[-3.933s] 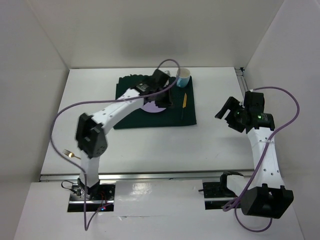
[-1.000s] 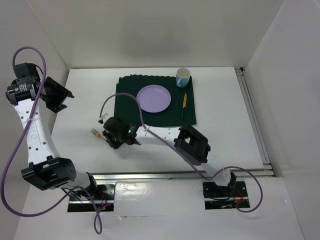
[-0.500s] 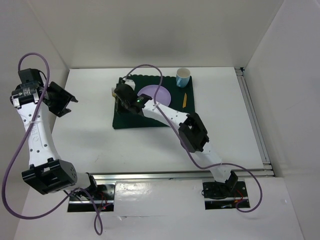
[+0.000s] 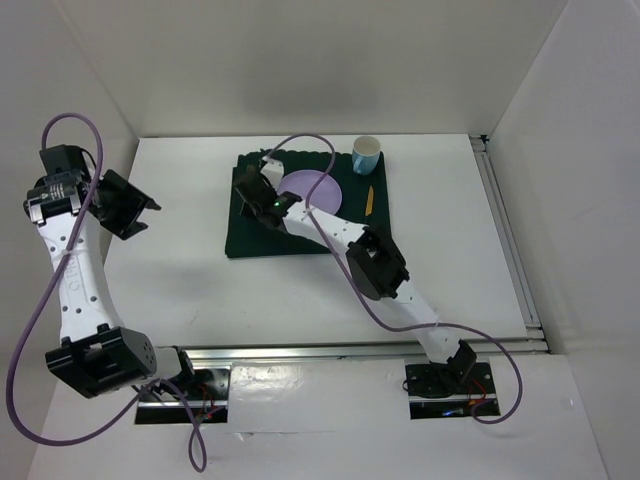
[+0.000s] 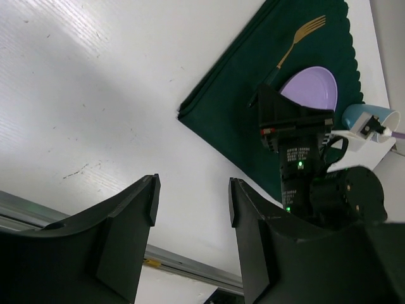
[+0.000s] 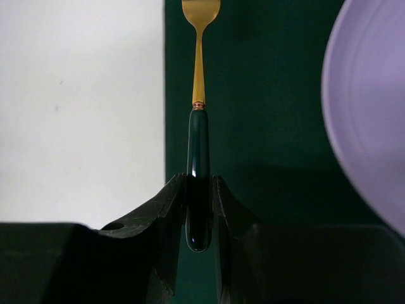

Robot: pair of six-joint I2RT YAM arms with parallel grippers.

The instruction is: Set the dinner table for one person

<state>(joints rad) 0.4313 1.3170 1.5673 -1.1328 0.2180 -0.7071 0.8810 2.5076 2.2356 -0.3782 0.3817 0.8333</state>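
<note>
A: Why is the right tool (image 6: 199, 193) out over the cloth (image 4: 248, 240)?

B: It is clamped on the fork (image 6: 199, 126) by the dark handle. The gold tines aim at the cloth's far left corner, just inside its left edge. I judge that is the fork's spot for 1 person, left of the plate (image 4: 325, 185). (Whether the fork touches the cloth, I cannot tell.)

A: And the table (image 4: 450, 230)?

B: The white table carries everything. The cloth lies toward its far edge, and a rail runs along its right edge.

A: Anything in the way?

B: The plate sits close on the fork's right, apart from it. The knife (image 4: 368, 200) lies by the cloth's right edge and the cup (image 4: 366, 154) at its far right corner, both beyond the plate. The left tool (image 5: 193, 190) hangs near the table's left edge, its 2 fingers apart and holding nothing.
</note>
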